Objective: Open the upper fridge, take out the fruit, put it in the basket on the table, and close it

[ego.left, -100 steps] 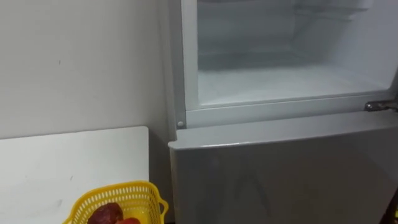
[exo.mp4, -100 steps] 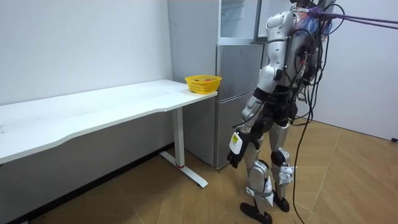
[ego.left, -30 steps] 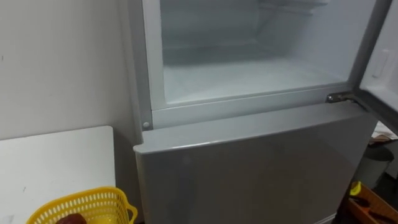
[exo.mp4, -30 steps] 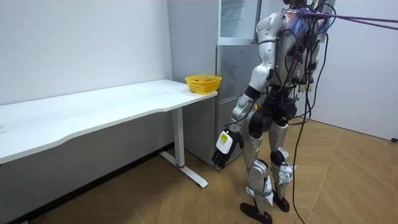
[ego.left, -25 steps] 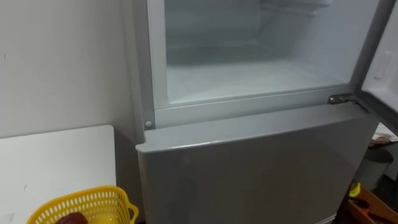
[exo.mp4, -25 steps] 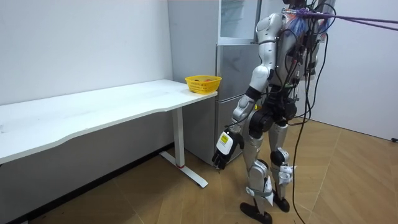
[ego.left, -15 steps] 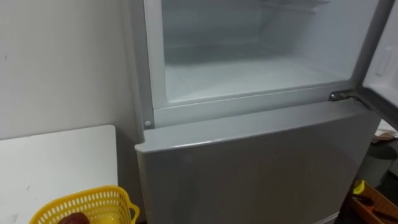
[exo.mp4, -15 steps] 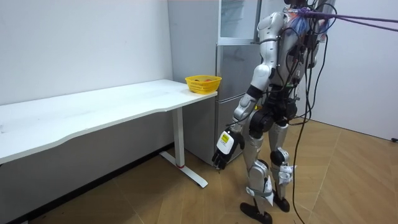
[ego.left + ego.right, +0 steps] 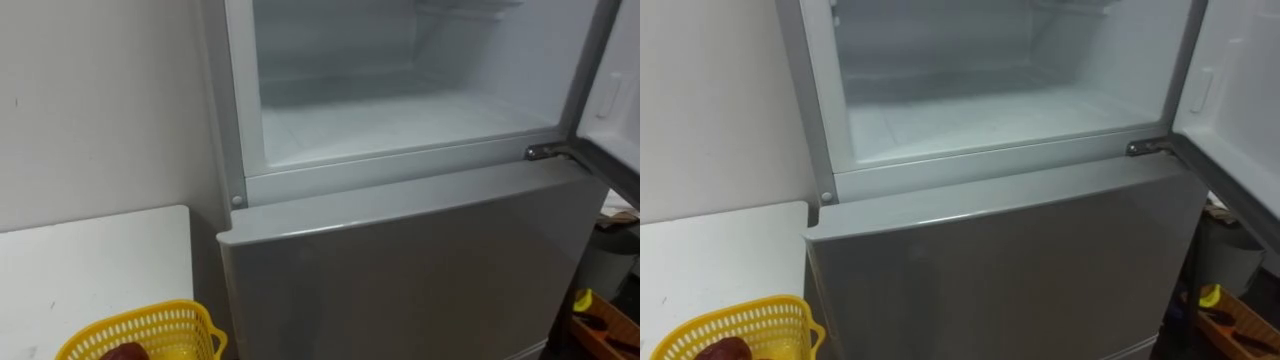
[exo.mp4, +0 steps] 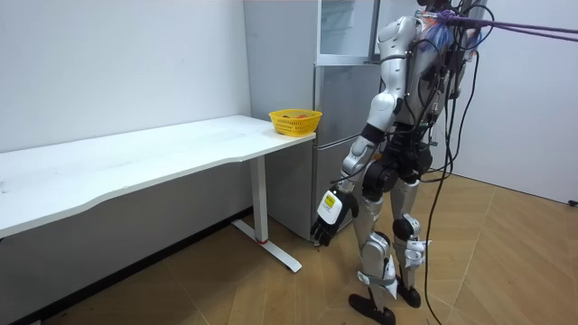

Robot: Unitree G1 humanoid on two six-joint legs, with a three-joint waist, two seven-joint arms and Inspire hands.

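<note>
You have a long white table (image 10: 163,158) running along the wall, its far end just beside the fridge (image 10: 348,135). On that end, at the corner nearest the fridge, sits a yellow basket (image 9: 165,330) — upright, with something dark red (image 9: 725,349) lying in it, too little in sight to name. The fridge's upper compartment stands open, showing you its pale inner floor (image 9: 400,115). Below, a wood-patterned floor (image 10: 506,271) carries the table's white leg (image 10: 262,212), the fridge and the robot — it stands facing the fridge.
</note>
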